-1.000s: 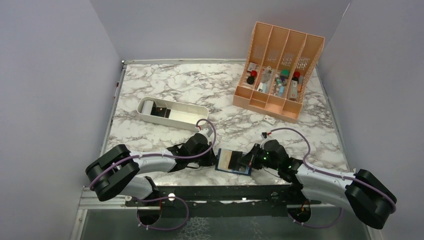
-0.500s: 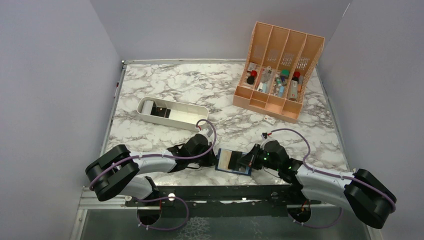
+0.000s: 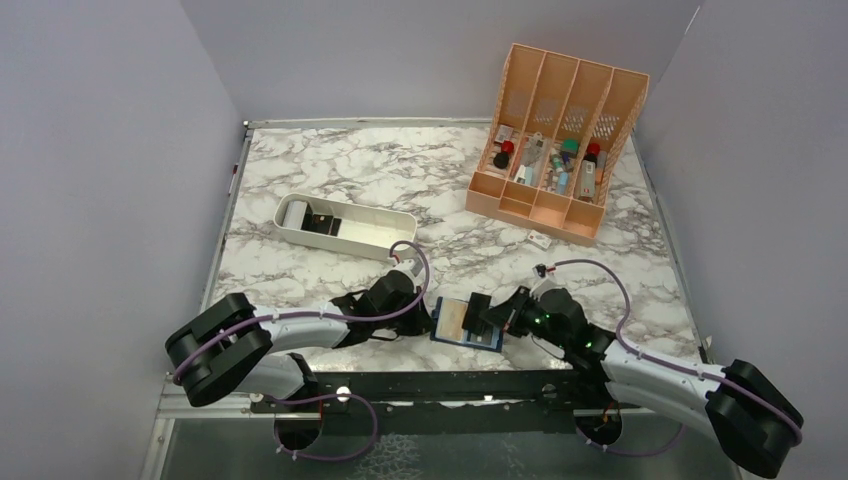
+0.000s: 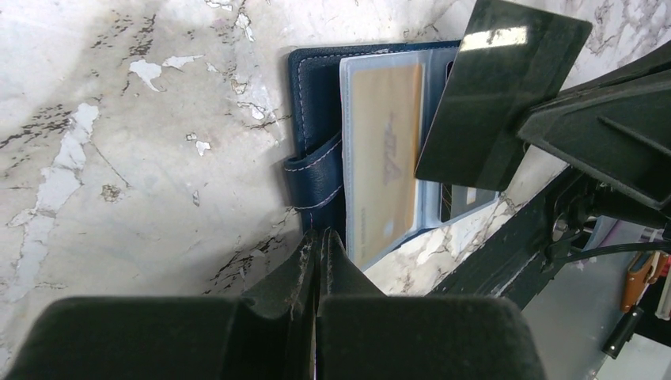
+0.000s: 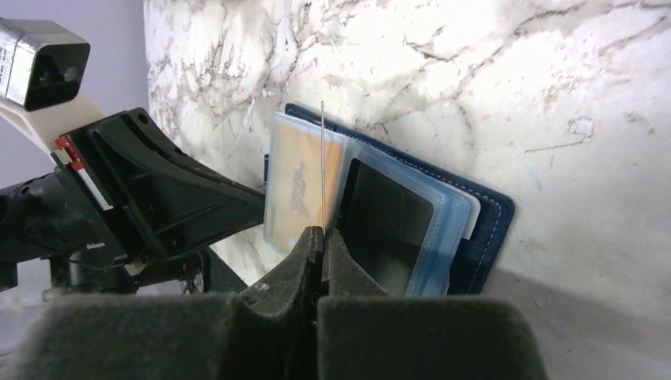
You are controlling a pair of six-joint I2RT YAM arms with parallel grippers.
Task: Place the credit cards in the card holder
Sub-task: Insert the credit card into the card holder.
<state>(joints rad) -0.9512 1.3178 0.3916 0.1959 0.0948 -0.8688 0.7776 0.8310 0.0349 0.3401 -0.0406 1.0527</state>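
Card holder lies open at the near edge of the marble surface, between the 2 tools. 1 tan card sits in a clear pocket on the left arm's side, and 1 dark card in the pocket beside it. Right tool is clenched on a 3rd, black card, held on edge above the pockets. Left tool is clenched on the holder's edge, its tip just beside the holder's snap tab.

Top external: high, from near side, looking down over whole tabletop. Wrist views: close, low, facing each other across open card holder, shared by all three.
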